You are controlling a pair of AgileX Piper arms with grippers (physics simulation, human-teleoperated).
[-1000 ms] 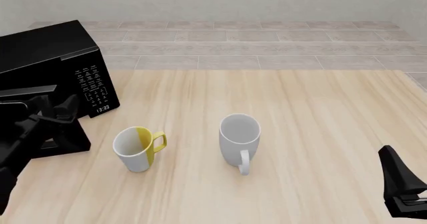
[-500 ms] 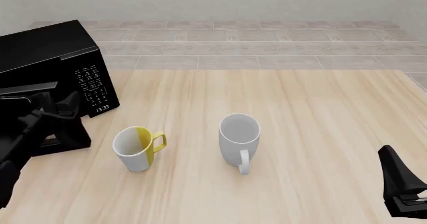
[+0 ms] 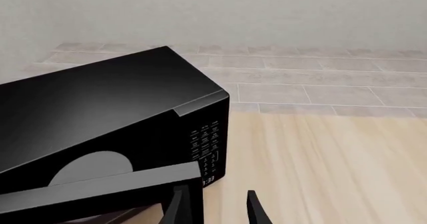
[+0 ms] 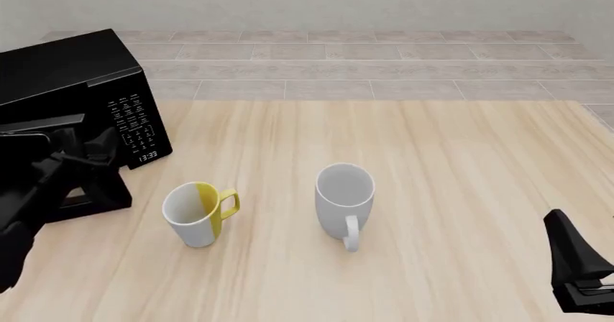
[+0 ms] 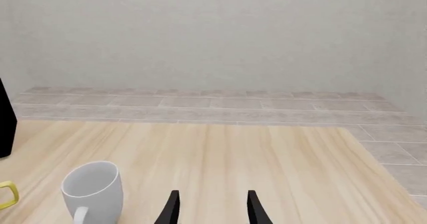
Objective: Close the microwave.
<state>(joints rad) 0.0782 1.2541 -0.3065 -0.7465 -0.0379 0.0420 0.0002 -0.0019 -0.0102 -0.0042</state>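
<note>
The glossy black microwave (image 4: 86, 85) stands at the table's far left, its keypad and clock facing right. Its door (image 4: 91, 192) hangs partly open toward me. In the left wrist view the microwave (image 3: 120, 99) fills the left half of the frame, and the door's (image 3: 100, 191) free edge lies right by one finger. My left gripper (image 4: 96, 153) is open and sits against the door's outer face near that edge; its fingers (image 3: 257, 211) hold nothing. My right gripper (image 4: 566, 236) rests low at the near right, open and empty, far from the microwave.
A yellow-and-white mug (image 4: 198, 213) stands just right of the open door, close to the left arm. A plain white mug (image 4: 344, 200) stands mid-table, also seen as the white mug (image 5: 93, 189) ahead of the right gripper (image 5: 212, 209). A tiled ledge and wall lie beyond.
The left gripper has moved forward against the door, and the door has swung a little closer to the microwave body. The right arm and both mugs have not moved.
</note>
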